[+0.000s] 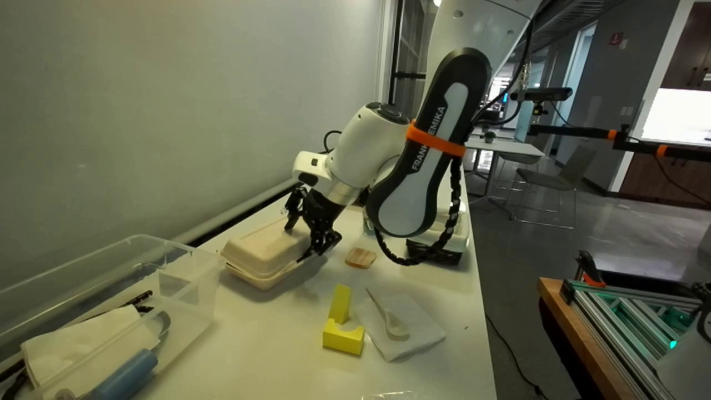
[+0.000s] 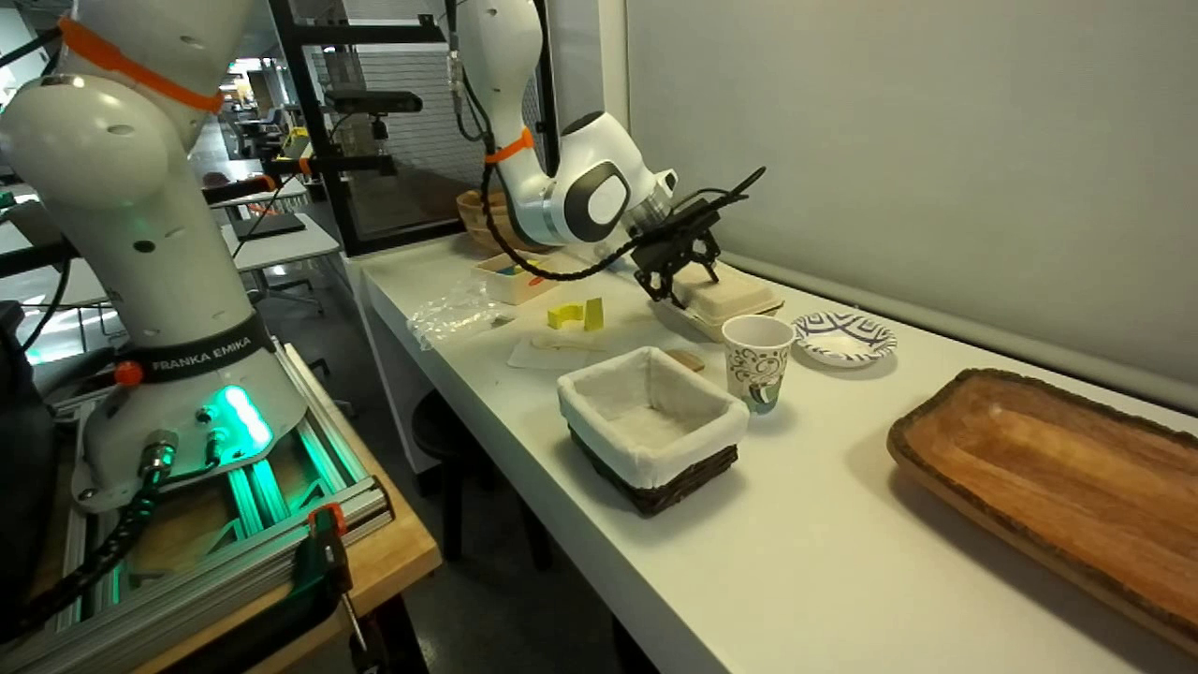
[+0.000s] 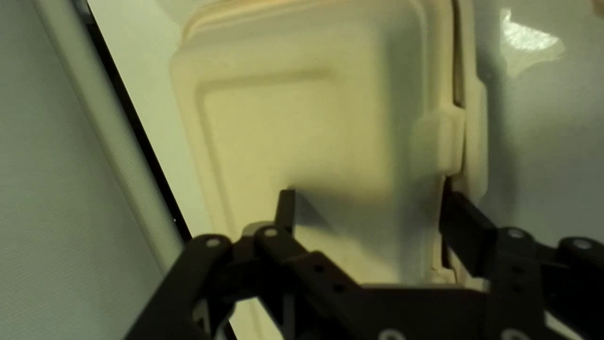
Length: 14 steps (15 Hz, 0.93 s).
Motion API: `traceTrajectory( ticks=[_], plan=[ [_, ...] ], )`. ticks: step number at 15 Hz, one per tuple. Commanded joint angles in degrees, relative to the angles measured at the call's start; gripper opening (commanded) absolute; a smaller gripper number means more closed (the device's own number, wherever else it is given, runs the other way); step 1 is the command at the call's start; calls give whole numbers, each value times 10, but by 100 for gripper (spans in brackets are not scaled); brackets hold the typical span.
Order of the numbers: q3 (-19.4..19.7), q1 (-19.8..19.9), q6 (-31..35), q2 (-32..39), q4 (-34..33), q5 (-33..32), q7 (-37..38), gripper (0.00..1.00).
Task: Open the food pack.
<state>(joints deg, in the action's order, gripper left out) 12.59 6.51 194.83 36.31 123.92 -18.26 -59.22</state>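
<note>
The food pack (image 1: 266,250) is a cream-white clamshell box on the white table near the wall. It also shows in an exterior view (image 2: 735,298) and fills much of the wrist view (image 3: 292,123). Its lid is down, with a narrow dark gap along the front edge between lid and base. My gripper (image 1: 295,243) is open over one end of the pack. In the wrist view my gripper (image 3: 368,200) has one fingertip over the lid top and the other at the gap by the front edge, beside a tab. Whether that tip is inside the gap is hard to tell.
A clear plastic bin (image 1: 191,311), yellow block (image 1: 343,336), napkin (image 1: 422,328) with spoon (image 1: 395,326), and wooden slice (image 1: 360,258) lie around. A lined basket (image 2: 655,459), paper cup (image 2: 756,360), patterned plate (image 2: 845,339) and wooden tray (image 2: 1058,477) stand nearby. The wall (image 1: 194,111) is close behind.
</note>
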Motion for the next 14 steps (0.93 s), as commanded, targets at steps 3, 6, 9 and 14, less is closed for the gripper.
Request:
traceTrajectory(
  ticks=[3,6,9,14],
  plan=[
    [-6,12,14,10,-11,-36,9,33],
    [-11,15,5,-6,-11,-46,8,13],
    [-18,20,-1,-23,-11,-60,6,1],
    [-40,37,-41,-62,-4,-95,-2,1]
  ],
)
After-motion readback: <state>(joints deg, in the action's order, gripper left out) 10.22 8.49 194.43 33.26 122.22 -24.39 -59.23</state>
